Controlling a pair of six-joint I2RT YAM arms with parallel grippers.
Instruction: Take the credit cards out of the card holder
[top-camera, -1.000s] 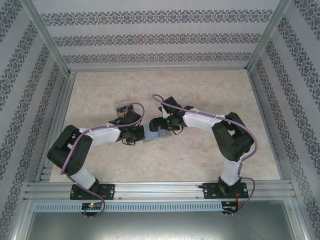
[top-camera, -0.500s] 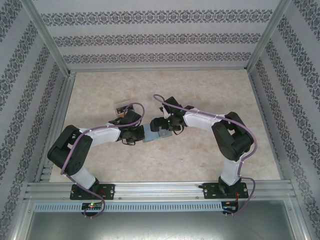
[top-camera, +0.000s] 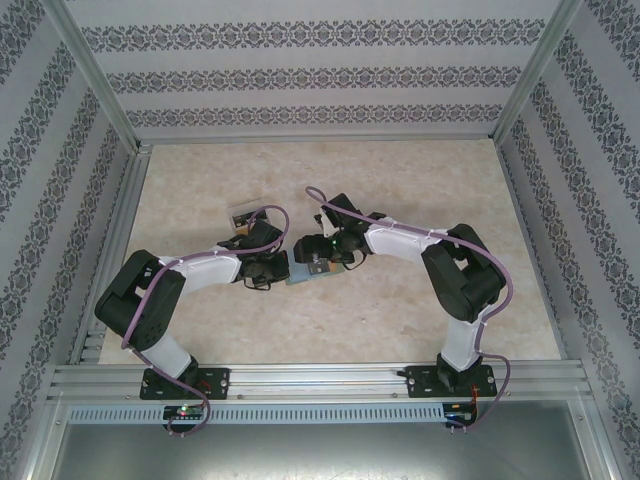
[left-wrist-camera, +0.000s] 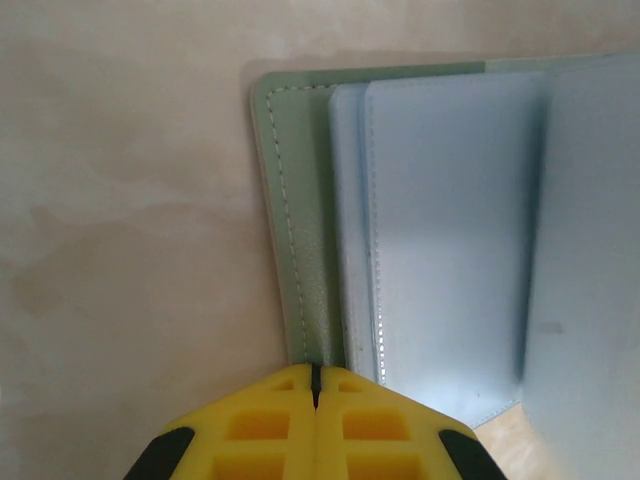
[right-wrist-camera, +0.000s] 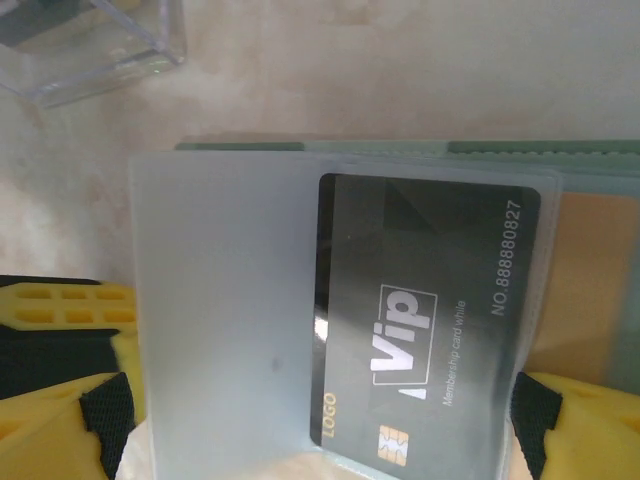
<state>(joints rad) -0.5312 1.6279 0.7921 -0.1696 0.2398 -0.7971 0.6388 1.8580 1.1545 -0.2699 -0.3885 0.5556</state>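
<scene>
Clearly sleeved black card (right-wrist-camera: 430, 300), card holder (left-wrist-camera: 300, 200) open

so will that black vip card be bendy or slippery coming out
Probably stiff: the black card lies flat with straight edges. Likely slick, since its face looks glossy. The frosted sleeve hugs it closely, so it may drag.
</scene>
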